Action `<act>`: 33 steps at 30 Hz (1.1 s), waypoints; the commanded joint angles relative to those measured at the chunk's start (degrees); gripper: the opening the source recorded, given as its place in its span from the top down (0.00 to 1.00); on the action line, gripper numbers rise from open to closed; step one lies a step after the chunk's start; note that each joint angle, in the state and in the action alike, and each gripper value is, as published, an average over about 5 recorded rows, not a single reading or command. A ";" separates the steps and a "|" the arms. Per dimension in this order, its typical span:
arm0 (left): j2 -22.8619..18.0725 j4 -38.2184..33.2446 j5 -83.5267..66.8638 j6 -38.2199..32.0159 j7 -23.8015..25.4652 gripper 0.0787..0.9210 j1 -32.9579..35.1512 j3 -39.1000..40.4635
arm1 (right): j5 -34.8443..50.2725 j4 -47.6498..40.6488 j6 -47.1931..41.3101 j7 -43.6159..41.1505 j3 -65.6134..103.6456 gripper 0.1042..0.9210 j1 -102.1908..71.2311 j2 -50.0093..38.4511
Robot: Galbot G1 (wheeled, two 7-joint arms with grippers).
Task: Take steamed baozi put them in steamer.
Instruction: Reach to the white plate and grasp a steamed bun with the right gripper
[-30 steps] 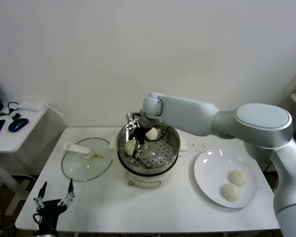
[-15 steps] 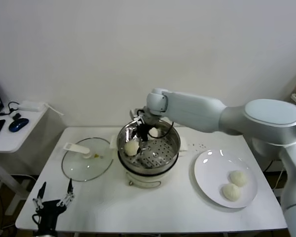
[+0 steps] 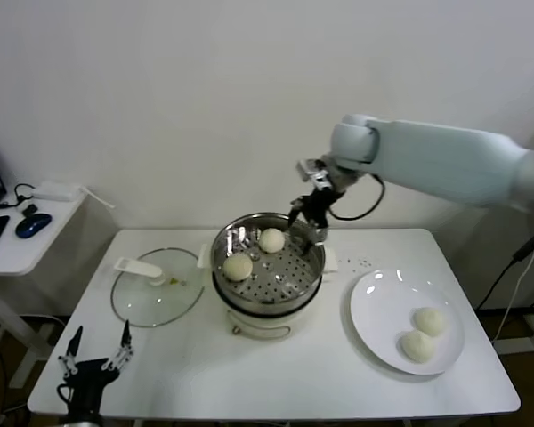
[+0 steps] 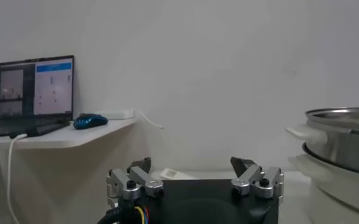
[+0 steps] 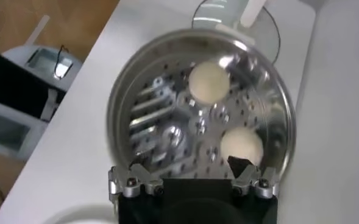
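Note:
The steamer stands mid-table with two steamed baozi in it, one at the back and one at the left. Two more baozi lie on the white plate at the right. My right gripper hangs open and empty above the steamer's back right rim. Its wrist view looks down into the steamer at both baozi past the open right gripper. My left gripper is parked, open, at the table's front left corner.
A glass lid lies flat to the left of the steamer. A side table with a mouse stands off the left edge. In the left wrist view the left gripper faces the back wall.
My right gripper has left a baozi at the back of the steamer, opened fully, then risen out of the basket and moved back and to the right.

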 commanded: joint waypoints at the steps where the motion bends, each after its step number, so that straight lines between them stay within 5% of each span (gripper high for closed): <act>1: 0.32 -0.61 -0.34 -0.30 0.01 0.12 1.57 -0.08 | -8.82 8.53 4.80 -2.28 -5.98 0.12 5.36 -19.27; 15: -0.10 -0.97 -0.37 -0.25 -0.16 0.12 2.80 -0.32 | -31.77 10.30 8.67 -2.20 16.46 0.12 -25.15 -35.69; 33: -0.66 -0.48 0.42 -0.41 -0.22 0.12 2.92 -0.26 | -37.76 5.97 5.83 -0.58 38.59 0.12 -51.72 -35.07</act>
